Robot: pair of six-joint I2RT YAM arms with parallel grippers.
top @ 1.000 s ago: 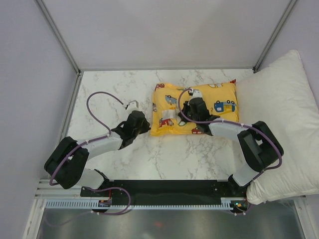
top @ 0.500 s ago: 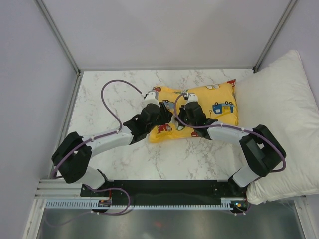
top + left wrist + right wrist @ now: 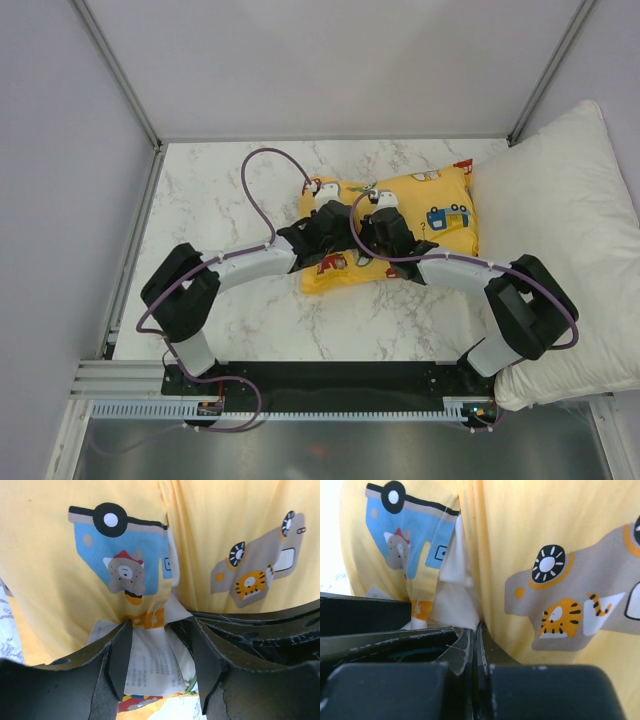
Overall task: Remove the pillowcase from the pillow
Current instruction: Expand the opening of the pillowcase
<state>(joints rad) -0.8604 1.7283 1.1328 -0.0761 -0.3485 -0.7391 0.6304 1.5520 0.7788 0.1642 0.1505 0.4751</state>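
1. While the right gripper (image 3: 476,635) keeps its jaws pressed together on a fold of the pillowcase (image 3: 425,215), the left gripper (image 3: 160,645) has its jaws apart, astride a white label (image 3: 150,667).
2. Spreading the opening appears in hand; next, the left must pinch fabric and pull.
3. Case lies mid-worktop (image 3: 220,180), long axis left-right, far-right end slightly raised.

The pillowcase (image 3: 432,214), bright yellow and printed with cartoon cars and buses, lies rumpled and plump mid-table (image 3: 220,190), its overlapping flap parted around a white printed label (image 3: 152,667), with the pillow outside it, at the right.
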